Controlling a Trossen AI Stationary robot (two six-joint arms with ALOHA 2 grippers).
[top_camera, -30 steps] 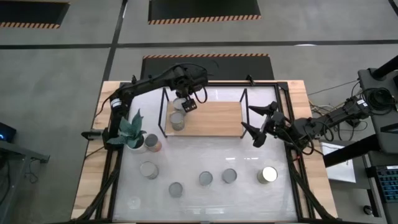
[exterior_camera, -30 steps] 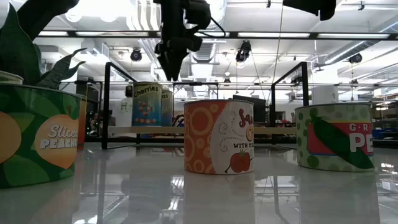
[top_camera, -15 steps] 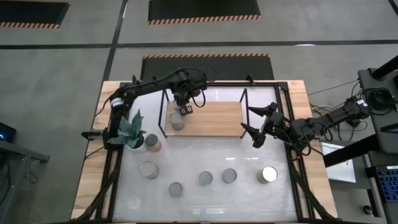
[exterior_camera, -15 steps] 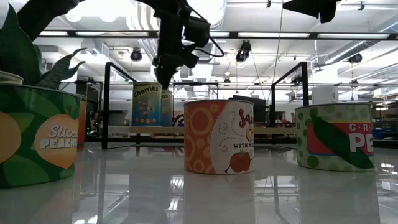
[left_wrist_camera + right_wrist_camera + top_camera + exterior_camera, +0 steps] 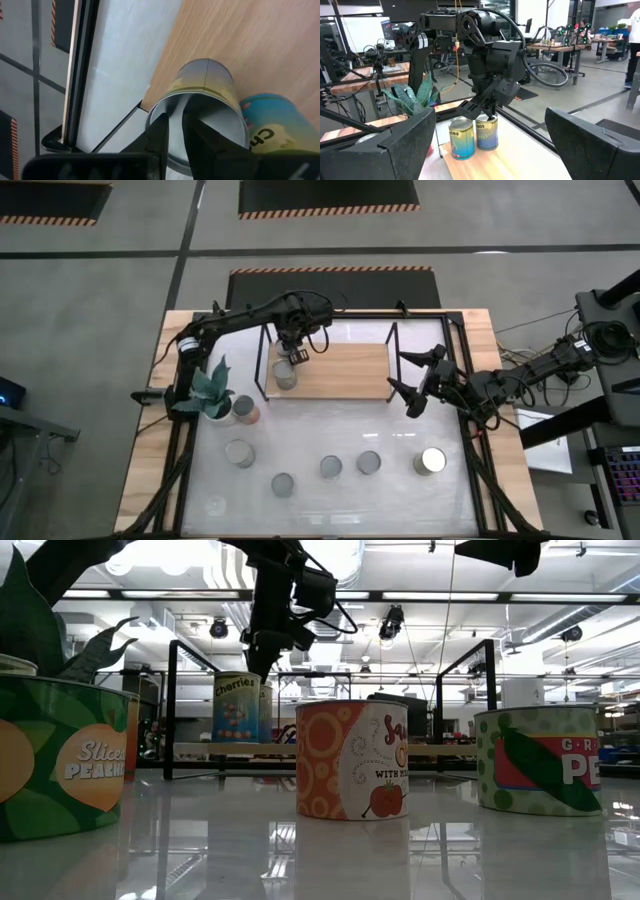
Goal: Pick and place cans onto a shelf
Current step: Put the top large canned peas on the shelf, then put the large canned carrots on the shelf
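Note:
The shelf (image 5: 340, 370), a light-wood board in a black frame, stands at the table's far middle. Two cans stand upright at its left end: a nearer one (image 5: 285, 376) and a farther one (image 5: 487, 134). My left gripper (image 5: 175, 135) is shut and points down right over the farther can's top (image 5: 200, 117). My right gripper (image 5: 402, 383) hovers open off the shelf's right end with nothing between its fingers. Several more cans stand on the white tabletop, among them a shiny one (image 5: 432, 461) and a reddish one (image 5: 246, 413). My left gripper's shut fingers (image 5: 490, 116) come from above at the round top of the farther can on the shelf. I cannot tell whether they touch it. The can stands upright on the board.
A white pot with a teal plant (image 5: 212, 390) stands at the table's left beside the reddish can. Loose cans stand in a row toward the near edge (image 5: 239, 452) (image 5: 331, 468) (image 5: 369, 463). The shelf's black posts (image 5: 392, 340) rise around the board, whose right part (image 5: 350, 375) is bare.
My left gripper has shut from wide open. It has shifted a little toward the table's left and slightly down over the two cans on the shelf. Both cans stay where they were.

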